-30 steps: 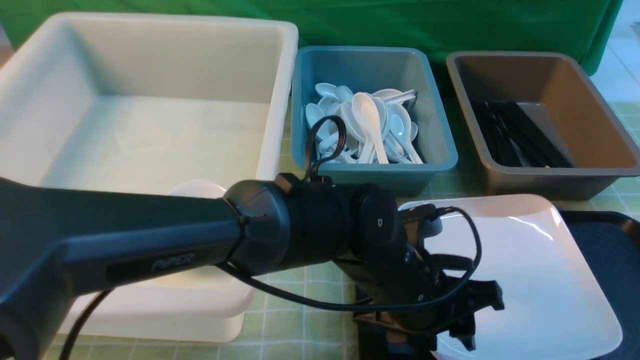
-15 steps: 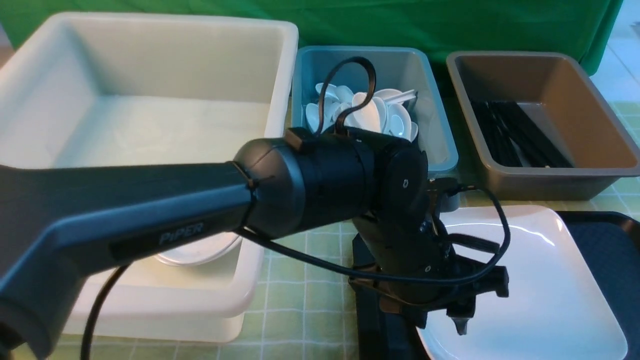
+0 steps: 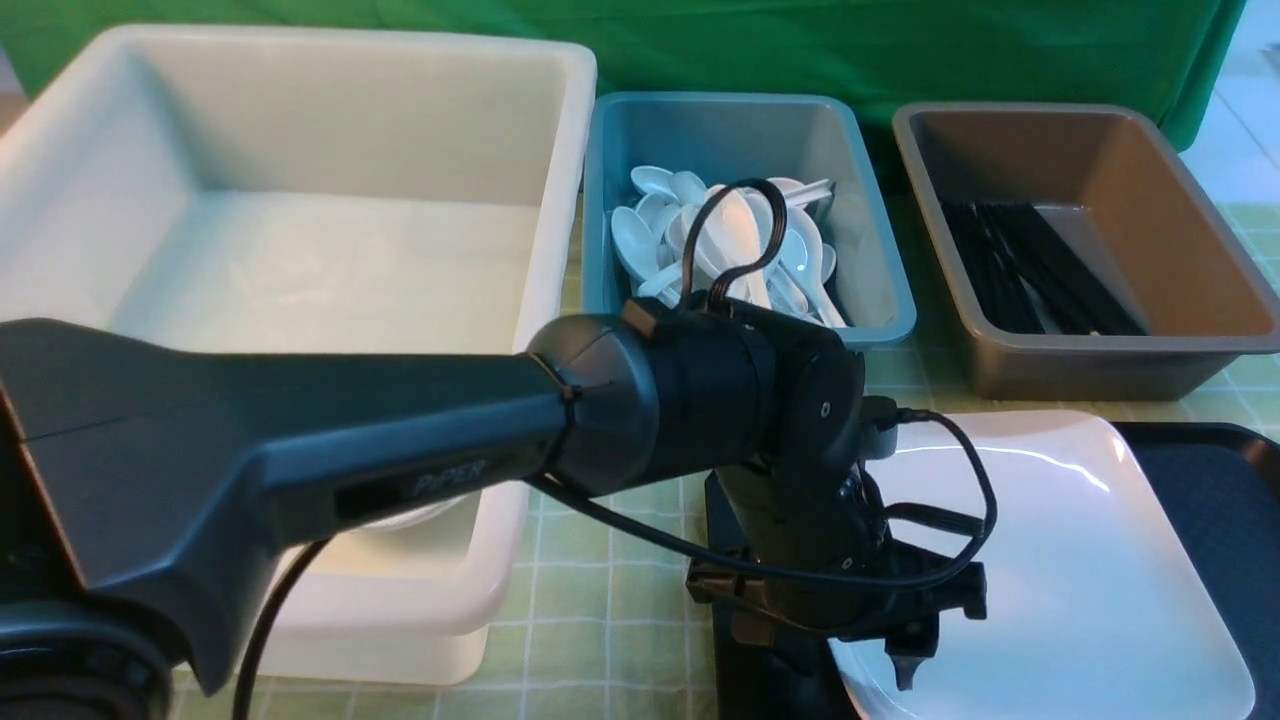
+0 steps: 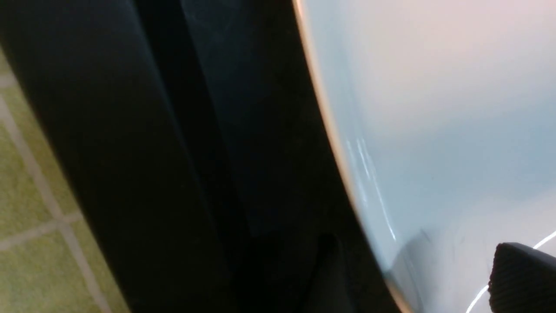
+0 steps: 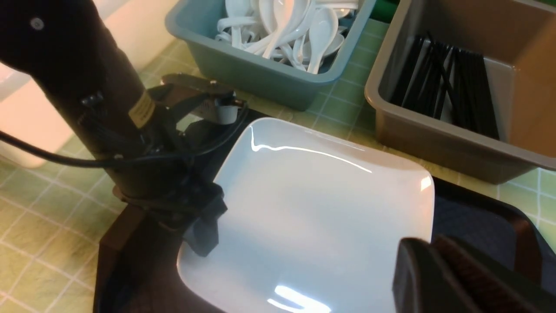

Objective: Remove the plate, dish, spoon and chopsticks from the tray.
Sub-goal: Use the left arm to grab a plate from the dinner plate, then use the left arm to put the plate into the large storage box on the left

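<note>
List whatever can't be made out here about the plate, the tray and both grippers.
- Tray: in the front view it lies mostly under the plate and is cut off by the right edge.
- Left gripper: in the front view only one of its fingers shows; its own wrist hides the other. The left wrist view is blurred.
- Right gripper: seen in the right wrist view only, cut off by the bottom edge.

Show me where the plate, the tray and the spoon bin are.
plate (image 3: 1080, 570): front view, bare middle of its surface.
tray (image 3: 1215, 500): front view, bare floor right of the plate.
spoon bin (image 3: 865, 250): front view, its right inner wall.
</note>
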Robot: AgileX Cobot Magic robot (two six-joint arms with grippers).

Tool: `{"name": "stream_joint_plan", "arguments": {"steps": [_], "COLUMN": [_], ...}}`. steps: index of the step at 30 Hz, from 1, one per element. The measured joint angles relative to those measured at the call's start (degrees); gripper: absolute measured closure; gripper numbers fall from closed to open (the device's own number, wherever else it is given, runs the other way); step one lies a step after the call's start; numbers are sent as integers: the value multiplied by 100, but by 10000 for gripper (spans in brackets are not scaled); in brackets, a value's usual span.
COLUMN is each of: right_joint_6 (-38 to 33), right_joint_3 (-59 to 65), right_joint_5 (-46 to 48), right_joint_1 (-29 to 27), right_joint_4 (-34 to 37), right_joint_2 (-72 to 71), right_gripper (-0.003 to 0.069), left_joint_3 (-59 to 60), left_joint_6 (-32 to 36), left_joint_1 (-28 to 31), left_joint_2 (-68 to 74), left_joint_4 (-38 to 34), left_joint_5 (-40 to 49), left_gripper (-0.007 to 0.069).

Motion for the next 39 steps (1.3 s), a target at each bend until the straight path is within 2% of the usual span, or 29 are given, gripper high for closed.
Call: {"name": "stream_joint_plan", "arguments": {"steps": [12, 15, 18, 19, 21, 22, 34, 39], "right_joint_6": [0, 0, 5, 5, 5, 5, 5, 5], "right_joint_3": [5, 5, 5, 5, 5, 5, 5, 5], "right_joint_5": [0, 0, 0, 0, 0, 0, 0, 0], "right_joint_1": [0, 0, 0, 0, 0, 0, 0, 0], "right_joint_4": [0, 0, 0, 0, 0, 0, 0, -3], "right_joint_2": [0, 0, 0, 0, 0, 0, 0, 0], "right_gripper": [617, 613, 609, 609, 608, 608, 599, 596], "left_joint_3": [-18, -18, -18, -18, -12, -18, -7, 29], "left_joint_6": [37, 43, 106, 106, 51, 92, 422, 517], "left_joint_1": [7, 7, 7, 7, 27, 32, -59, 308], "left_joint_2": [387, 406, 446, 447, 439, 383, -1144, -1963], "left_joint_4": [-708, -861, -939, -951, -1082, -1090, -693, -628], "left_joint_5": [-690, -784, -796, -803, -910, -972, -687, -519], "left_gripper": [200, 258, 439, 451, 557, 585, 613, 613]}}
